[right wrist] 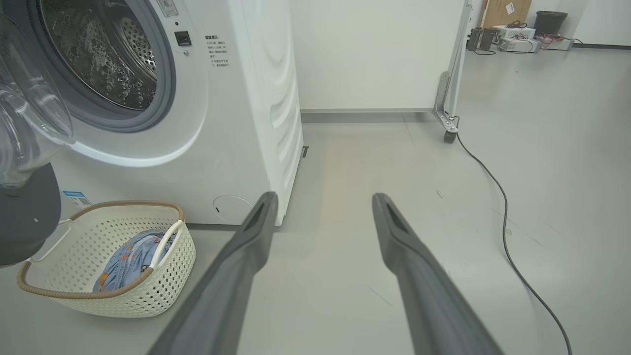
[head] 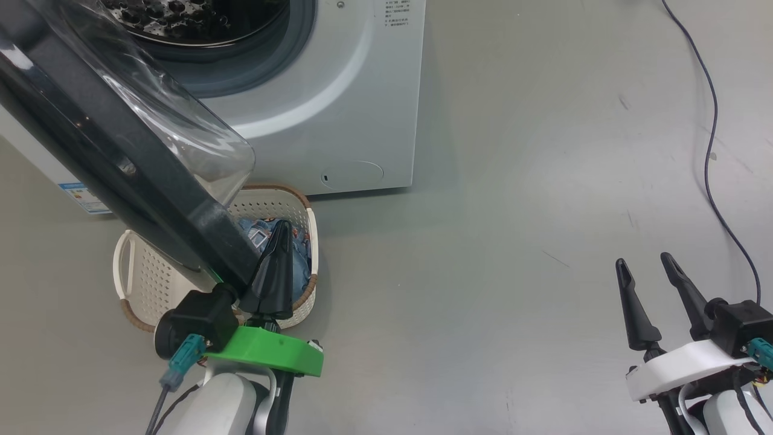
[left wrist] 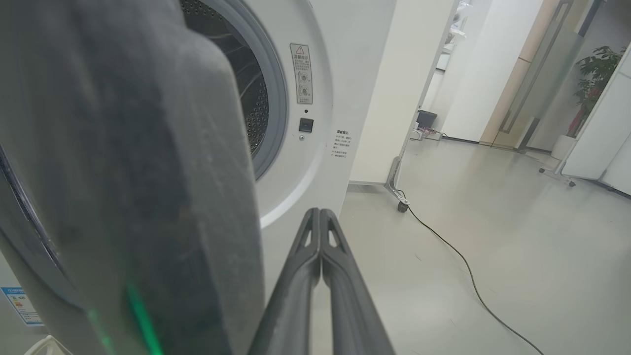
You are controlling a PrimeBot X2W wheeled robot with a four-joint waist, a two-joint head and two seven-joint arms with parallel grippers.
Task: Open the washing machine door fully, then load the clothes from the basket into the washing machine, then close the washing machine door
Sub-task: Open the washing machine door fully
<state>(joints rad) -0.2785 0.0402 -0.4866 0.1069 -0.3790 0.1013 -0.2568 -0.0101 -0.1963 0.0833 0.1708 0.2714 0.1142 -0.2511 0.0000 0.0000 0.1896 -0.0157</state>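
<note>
step: opening the washing machine door (head: 121,145), which hangs out over the basket (head: 305,208) | left gripper (head: 281,228) pinched closed, empty, just beside the door's rim | right gripper (head: 643,261) spread wide, idle | clothes (right wrist: 125,256) in basket | next: probably push door wider, clearing the basket

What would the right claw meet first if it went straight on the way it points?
Probably the grey floor beside the washing machine; the right claw seems to clear its corner, though depth is unclear.
</note>
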